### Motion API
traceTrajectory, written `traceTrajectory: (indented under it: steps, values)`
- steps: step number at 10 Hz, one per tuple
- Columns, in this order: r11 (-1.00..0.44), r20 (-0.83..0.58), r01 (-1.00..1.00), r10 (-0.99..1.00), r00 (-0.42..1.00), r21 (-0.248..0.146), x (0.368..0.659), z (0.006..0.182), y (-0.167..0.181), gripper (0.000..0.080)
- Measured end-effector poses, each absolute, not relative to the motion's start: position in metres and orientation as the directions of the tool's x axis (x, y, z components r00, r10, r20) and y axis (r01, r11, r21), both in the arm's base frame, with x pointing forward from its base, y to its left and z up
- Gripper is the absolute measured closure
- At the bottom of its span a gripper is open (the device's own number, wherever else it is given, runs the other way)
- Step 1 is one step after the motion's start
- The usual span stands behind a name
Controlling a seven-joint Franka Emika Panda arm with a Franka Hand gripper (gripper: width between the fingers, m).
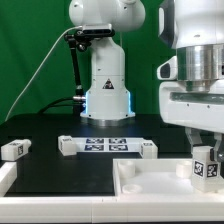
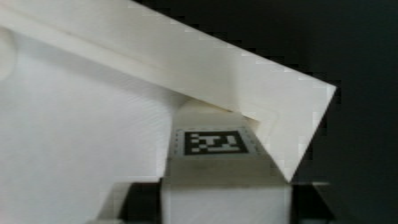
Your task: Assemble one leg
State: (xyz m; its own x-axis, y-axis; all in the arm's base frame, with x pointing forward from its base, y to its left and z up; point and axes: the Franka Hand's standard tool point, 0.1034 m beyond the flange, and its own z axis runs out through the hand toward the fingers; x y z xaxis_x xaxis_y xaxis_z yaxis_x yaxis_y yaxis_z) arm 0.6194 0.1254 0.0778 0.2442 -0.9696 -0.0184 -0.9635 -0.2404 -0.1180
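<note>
Gripping one leg (image 1: 205, 166) above the white panel (image 1: 150, 180), the claw (image 1: 205, 150) is clamped; three more legs lie on the worktop (image 1: 60, 165).

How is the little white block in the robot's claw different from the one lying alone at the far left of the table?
The leg is clamped in the gripper, standing upright over the white panel; the loose block lies free on the black table, with nothing gripping it. The leg sits at the exterior view's right, the loose block at its far left. Both are small, white and carry a black-and-white tag.
</note>
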Motion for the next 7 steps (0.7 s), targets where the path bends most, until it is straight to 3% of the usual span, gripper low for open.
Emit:
traceTrajectory:
  steps: [4,7]
  values:
    - [0.322,-0.085,-0.943,-0.945,-0.315,-0.083,0.6191,0.0777,0.1253,0.0505]
    - [0.408,-0.123,-0.910,-0.909,-0.399,-0.065,0.6195,0.0778,0.1244,0.0505]
